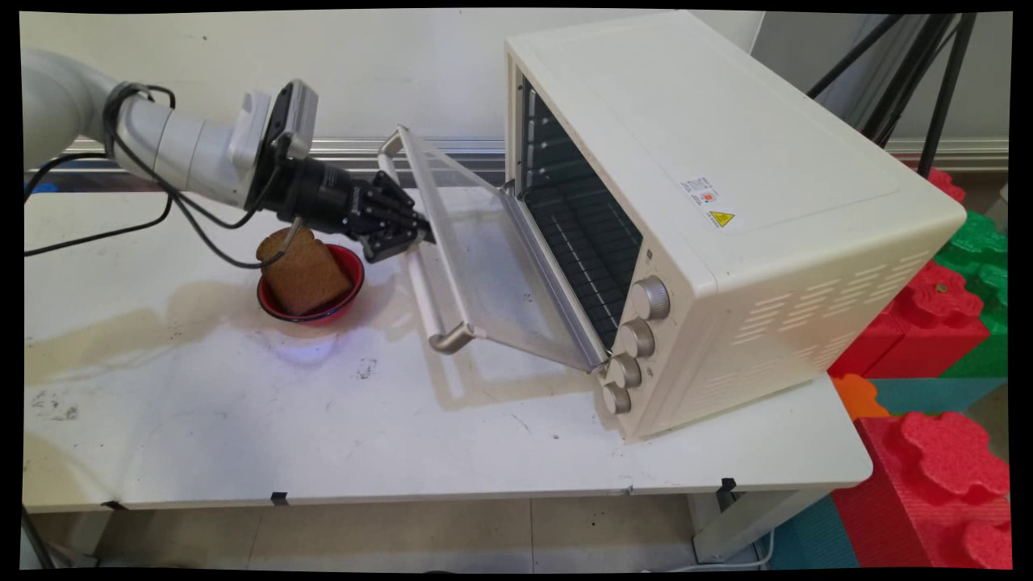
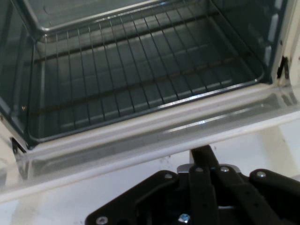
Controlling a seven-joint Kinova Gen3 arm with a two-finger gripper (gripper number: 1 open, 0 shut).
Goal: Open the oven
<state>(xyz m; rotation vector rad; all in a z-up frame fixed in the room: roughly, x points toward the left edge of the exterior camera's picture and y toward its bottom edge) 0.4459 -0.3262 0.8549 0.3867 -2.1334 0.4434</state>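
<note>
I see the white table [image 1: 202,420] with a big cream oven [image 1: 710,202] on its right side, reaching toward the back edge. The oven's glass door [image 1: 476,258] hangs open, tilted down toward the left, and its silver handle [image 1: 428,303] sticks out over the table. Inside the oven I see a wire rack [image 2: 140,79] with nothing on it. Four round knobs [image 1: 633,339] sit in a row down the oven's front corner. Left of the door, near the middle of the table, a red bowl [image 1: 349,284] holds one brown slice of bread [image 1: 303,270] standing up on its end. My gripper [image 1: 407,234] is to the right of the bowl, right beside the door's top edge. Its fingers look pressed together and hold nothing.
</note>
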